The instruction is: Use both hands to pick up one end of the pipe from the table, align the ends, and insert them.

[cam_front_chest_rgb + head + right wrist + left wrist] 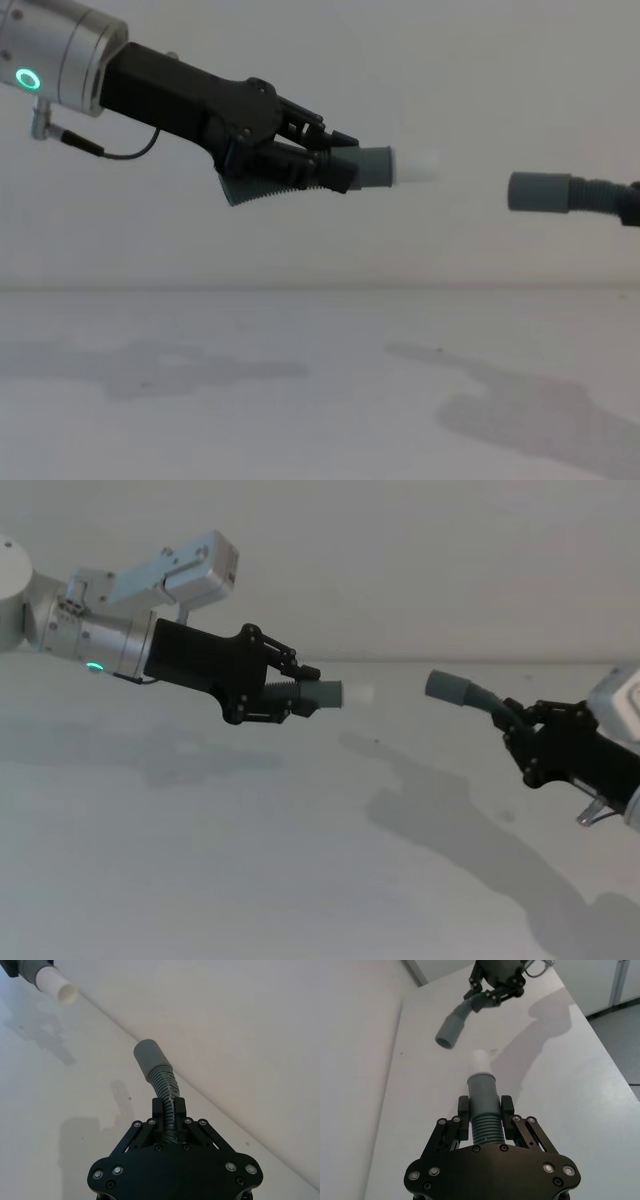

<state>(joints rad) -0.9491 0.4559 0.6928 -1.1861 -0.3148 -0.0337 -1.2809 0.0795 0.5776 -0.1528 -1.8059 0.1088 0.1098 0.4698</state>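
Note:
Both pipe pieces hang in the air above the white table (250, 880). My left gripper (297, 692) (485, 1107) (318, 160) is shut on the short grey pipe piece (320, 693) (484, 1097) (360, 168), whose narrow white tip (360, 693) (481, 1060) (57, 987) (418, 167) points right. My right gripper (527, 720) (167, 1110) is shut on the longer corrugated piece (165, 1092). Its smooth grey cuff (450, 688) (451, 1030) (150, 1059) (540, 192) faces the white tip across a short gap and sits slightly lower in the chest view.
A pale wall (400, 560) stands behind the table's far edge. In the left wrist view the table's side edge (600, 1045) drops to the floor. Arm shadows lie on the table (450, 820).

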